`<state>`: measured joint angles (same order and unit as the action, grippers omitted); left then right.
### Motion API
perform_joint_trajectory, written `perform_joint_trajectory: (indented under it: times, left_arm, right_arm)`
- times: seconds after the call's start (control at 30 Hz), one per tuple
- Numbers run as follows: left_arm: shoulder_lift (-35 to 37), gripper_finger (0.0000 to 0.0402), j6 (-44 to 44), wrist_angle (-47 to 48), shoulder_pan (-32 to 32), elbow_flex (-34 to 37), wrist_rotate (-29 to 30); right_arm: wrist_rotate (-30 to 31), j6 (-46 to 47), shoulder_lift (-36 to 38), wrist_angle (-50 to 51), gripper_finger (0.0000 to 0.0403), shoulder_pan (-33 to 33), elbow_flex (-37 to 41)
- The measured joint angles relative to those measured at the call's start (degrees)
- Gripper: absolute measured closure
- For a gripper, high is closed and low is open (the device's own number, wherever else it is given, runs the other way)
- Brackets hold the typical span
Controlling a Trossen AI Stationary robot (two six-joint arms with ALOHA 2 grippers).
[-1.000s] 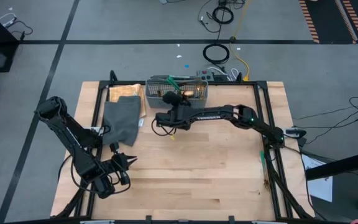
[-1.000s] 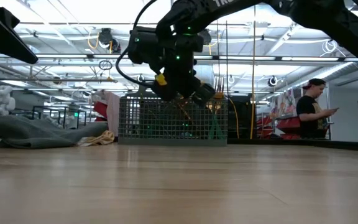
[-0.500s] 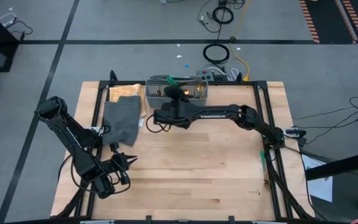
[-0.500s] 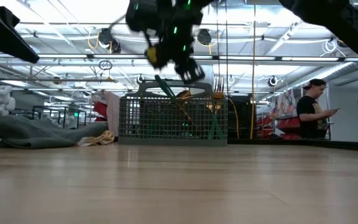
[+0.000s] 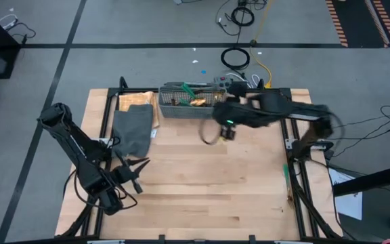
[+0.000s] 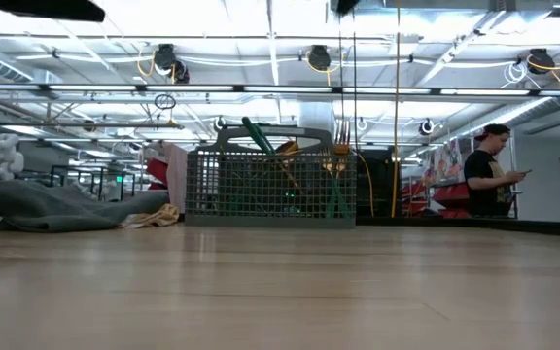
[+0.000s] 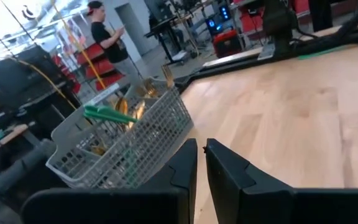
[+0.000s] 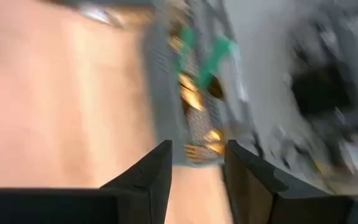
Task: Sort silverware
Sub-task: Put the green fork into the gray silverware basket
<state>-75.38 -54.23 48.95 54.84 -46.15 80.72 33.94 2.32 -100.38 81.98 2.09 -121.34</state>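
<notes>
Silverware (image 5: 196,102) with gold heads and green handles stands in the grey mesh basket (image 5: 179,106) at the far edge of your light wooden desk (image 5: 202,183), handles and heads poking above the rim; in the low view one green handle (image 6: 258,136) leans out over the top.

A second ago your right arm reached across the desk with its gripper over the basket, and in the low view it hung right in front of the mesh. Now that arm has swung away toward its own side, blurred with motion, and the right gripper (image 5: 223,129) sits off the basket's right end, above bare wood. It has left the low view but for a dark tip at the top edge, so the basket (image 6: 269,187) shows unobstructed there. In the right wrist view the two dark fingers (image 8: 148,177) stand parted with a clear gap and nothing between them, the basket (image 8: 194,99) ahead of them.

Your left gripper (image 5: 135,175) is rising and turning near the front left of the desk. Its fingers (image 7: 184,167) are nearly together, a thin slit between them, gripping nothing.

The folded grey cloth (image 5: 133,129) lies left of the basket, unmoved.
</notes>
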Motion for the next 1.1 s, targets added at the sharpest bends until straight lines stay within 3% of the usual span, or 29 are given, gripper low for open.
perform_joint_trajectory:
  times: [0.1, 0.23, 0.37, 0.47, 0.6, 0.67, 0.73, 0.97, 1.03, 1.1]
  left_arm:
    - [3.08, 0.0359, 3.33, -0.09, 1.00, -0.18, -0.10]
    - [9.90, 0.0359, 10.73, -1.18, 2.57, -0.20, 0.65]
    - [19.09, 0.0359, 26.66, -7.90, 3.48, -0.22, -2.16]
    - [26.53, 0.0359, 47.25, -22.35, 2.87, -0.22, -15.45]
    - [34.08, 0.0360, 71.86, -40.34, 0.03, -0.24, -48.60]
    - [37.02, 0.0360, 78.14, -42.70, -1.18, -0.29, -56.02]
    - [39.58, 0.0360, 80.34, -41.04, -1.92, -0.18, -56.97]
    - [48.37, 0.0360, 77.31, -37.92, -4.26, 7.08, -50.59]
    - [50.71, 0.0360, 74.92, -38.39, -4.72, 9.78, -50.36]
    - [52.58, 0.0360, 71.94, -39.47, -5.00, 12.57, -49.81]
  right_arm:
    - [-3.03, -3.44, 8.47, -7.06, 0.0268, 3.82, 7.55]
    - [-2.76, -5.87, 22.57, -19.69, 0.0268, 8.46, 23.64]
    - [-2.69, -5.98, 36.32, -32.37, 0.0268, 10.36, 42.12]
    - [-2.50, -5.76, 46.16, -41.59, 0.0268, 10.42, 54.55]
    - [-2.48, -4.56, 56.80, -52.17, 0.0268, 10.42, 67.67]
    - [-2.84, -4.50, 61.24, -56.33, 0.0268, 10.42, 73.14]
    - [-2.82, -4.38, 65.12, -59.00, 0.0268, 10.42, 78.03]
    - [-2.74, -0.78, 76.87, -65.05, 0.0268, 10.40, 90.23]
    - [-2.83, 3.66, 78.75, -67.92, 0.0268, 10.40, 92.60]
    - [-7.35, 13.99, 78.94, -68.55, 0.0268, 10.37, 93.87]
